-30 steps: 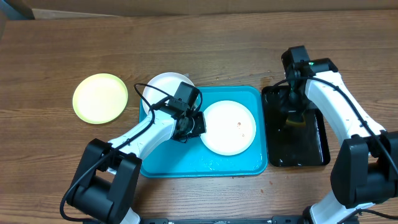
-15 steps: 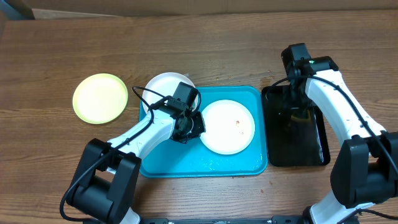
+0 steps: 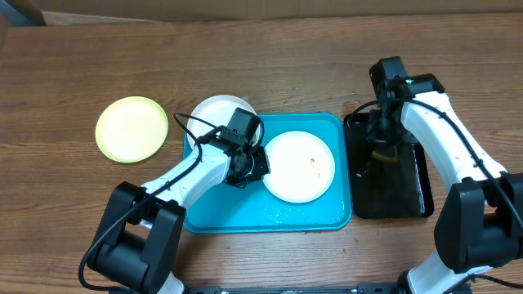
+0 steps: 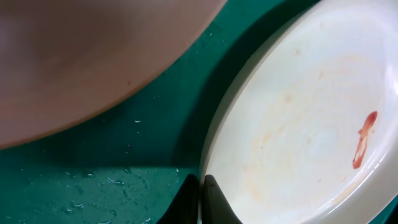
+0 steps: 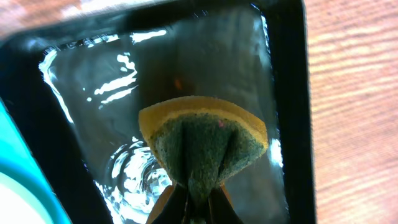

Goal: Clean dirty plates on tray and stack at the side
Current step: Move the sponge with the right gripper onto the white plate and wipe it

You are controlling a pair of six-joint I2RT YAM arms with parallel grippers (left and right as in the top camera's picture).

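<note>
A white plate (image 3: pixel 299 166) with a small red-brown smear (image 4: pixel 364 140) lies on the turquoise tray (image 3: pixel 245 214). My left gripper (image 3: pixel 255 163) is shut on its left rim, with the fingers closed over the edge in the left wrist view (image 4: pixel 200 199). A second white plate (image 3: pixel 214 114) sits at the tray's upper-left corner, partly under my left arm. A pale yellow-green plate (image 3: pixel 131 128) lies on the table to the left. My right gripper (image 3: pixel 382 151) is shut on a yellow-and-green sponge (image 5: pixel 202 140) held over the black tray (image 5: pixel 286 93).
The black tray (image 3: pixel 409 196) stands right of the turquoise tray and holds rippling water (image 5: pixel 134 177). Water droplets lie on the turquoise tray floor (image 4: pixel 93 180). The tray's edge shows at the lower left of the right wrist view (image 5: pixel 18 168). Bare wooden table surrounds everything.
My right gripper has shifted slightly with the sponge over the black tray's water. My left gripper stays on the plate's rim with almost no movement.
</note>
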